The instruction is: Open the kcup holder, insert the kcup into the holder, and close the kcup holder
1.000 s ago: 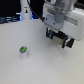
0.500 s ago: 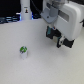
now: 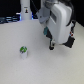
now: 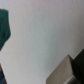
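The kcup (image 3: 23,50), a small pod with a pale side and a green top, stands upright on the white table (image 3: 35,67) towards the exterior view's left. My gripper (image 3: 61,46) hangs under the white wrist housing, to the pod's right and well apart from it. Its dark fingers (image 3: 51,47) look spread, with nothing between them. The kcup holder is out of view in the exterior view. In the blurred wrist view I cannot pick it out.
A white bottle-like object (image 3: 25,12) and dark clutter (image 3: 7,20) stand along the table's back edge. In the wrist view, a dark teal shape (image 4: 5,27) and a dark-edged boxy corner (image 4: 67,72) show against the pale table; I cannot identify either.
The arm has shifted a little, and the gripper now sits slightly lower in the exterior view. The pod has not moved.
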You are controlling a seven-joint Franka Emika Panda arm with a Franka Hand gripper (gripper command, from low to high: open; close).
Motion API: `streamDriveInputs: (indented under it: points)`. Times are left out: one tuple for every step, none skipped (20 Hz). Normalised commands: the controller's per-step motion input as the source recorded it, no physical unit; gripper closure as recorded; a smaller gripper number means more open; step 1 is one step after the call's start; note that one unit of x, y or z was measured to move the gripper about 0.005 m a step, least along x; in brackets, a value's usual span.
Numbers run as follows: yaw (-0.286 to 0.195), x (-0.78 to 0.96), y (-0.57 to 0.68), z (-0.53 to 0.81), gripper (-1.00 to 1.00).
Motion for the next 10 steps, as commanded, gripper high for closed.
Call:
streamDriveInputs:
  points:
    - [-0.29, -0.23, -0.43, -0.06, -1.0]
    - [-0.292, -0.23, -0.43, -0.08, -1.0]
    - [-0.295, -0.24, -0.43, -0.12, -1.0]
    - [-0.296, -0.26, -0.43, -0.12, -1.0]
    - [-0.295, -0.29, -0.43, -0.14, -1.0]
    - [-0.294, -0.3, -0.43, -0.16, -1.0]
    - [-0.294, -0.3, -0.43, -0.19, -1.0]
    - [-0.291, -0.32, -0.44, -0.21, -1.0]
    - [-0.29, -0.33, -0.45, -0.23, -1.0]
    - [-0.288, -0.35, -0.45, -0.26, -1.0]
